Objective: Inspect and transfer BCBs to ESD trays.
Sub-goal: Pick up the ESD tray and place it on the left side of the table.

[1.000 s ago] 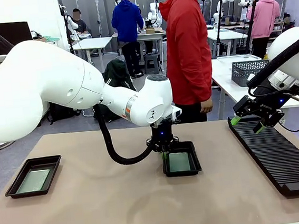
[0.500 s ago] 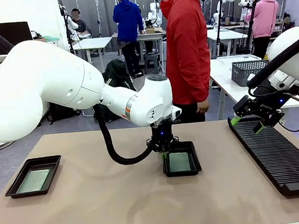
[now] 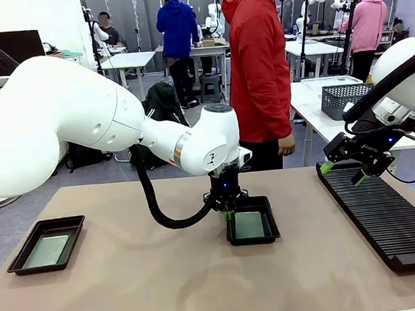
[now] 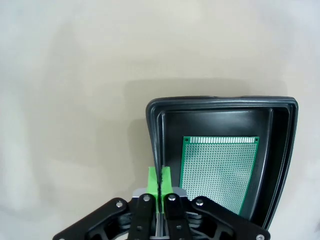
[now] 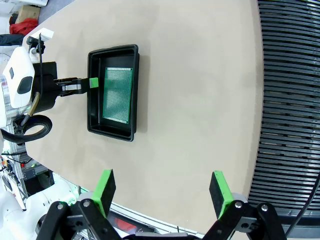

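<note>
Centre of the frame: a pale-green perforated BCB [image 3: 249, 225] lies flat in a shallow black ESD tray [image 3: 268, 233]. A second board [image 3: 47, 251] sits in the other tray [image 3: 20, 259] at lower left. The left hand [image 3: 227, 213] pinches the centre tray's rim, same as a second ago. The right hand [image 3: 341, 173] hovers spread apart over the ribbed rack [image 3: 387, 215], unmoved, on the tan bench [image 3: 146, 279].
</note>
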You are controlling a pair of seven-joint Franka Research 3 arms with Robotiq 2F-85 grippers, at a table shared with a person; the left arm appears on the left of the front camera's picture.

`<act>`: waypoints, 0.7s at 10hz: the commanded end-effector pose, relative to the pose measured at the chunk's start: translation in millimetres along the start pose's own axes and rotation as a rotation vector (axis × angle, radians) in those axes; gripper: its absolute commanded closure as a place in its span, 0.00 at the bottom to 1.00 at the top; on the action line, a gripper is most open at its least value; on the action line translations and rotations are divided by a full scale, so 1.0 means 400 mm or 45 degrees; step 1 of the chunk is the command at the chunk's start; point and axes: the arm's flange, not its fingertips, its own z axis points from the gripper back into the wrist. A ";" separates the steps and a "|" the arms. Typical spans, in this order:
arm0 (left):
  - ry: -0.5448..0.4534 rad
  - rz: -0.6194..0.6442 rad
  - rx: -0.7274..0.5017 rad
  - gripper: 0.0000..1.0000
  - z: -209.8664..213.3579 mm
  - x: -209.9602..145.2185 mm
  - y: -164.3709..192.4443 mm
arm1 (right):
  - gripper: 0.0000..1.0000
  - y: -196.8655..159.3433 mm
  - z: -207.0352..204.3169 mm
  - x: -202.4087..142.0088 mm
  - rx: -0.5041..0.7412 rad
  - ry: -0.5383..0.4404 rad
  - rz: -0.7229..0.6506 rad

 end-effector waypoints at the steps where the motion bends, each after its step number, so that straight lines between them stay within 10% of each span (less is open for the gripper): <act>1: 0.004 0.010 -0.031 0.97 0.016 -0.002 0.023 | 0.00 0.006 0.002 0.000 -0.013 -0.001 -0.025; 7: 0.012 0.041 -0.317 0.97 0.021 -0.015 0.169 | 0.00 0.006 0.002 0.000 -0.013 -0.001 -0.025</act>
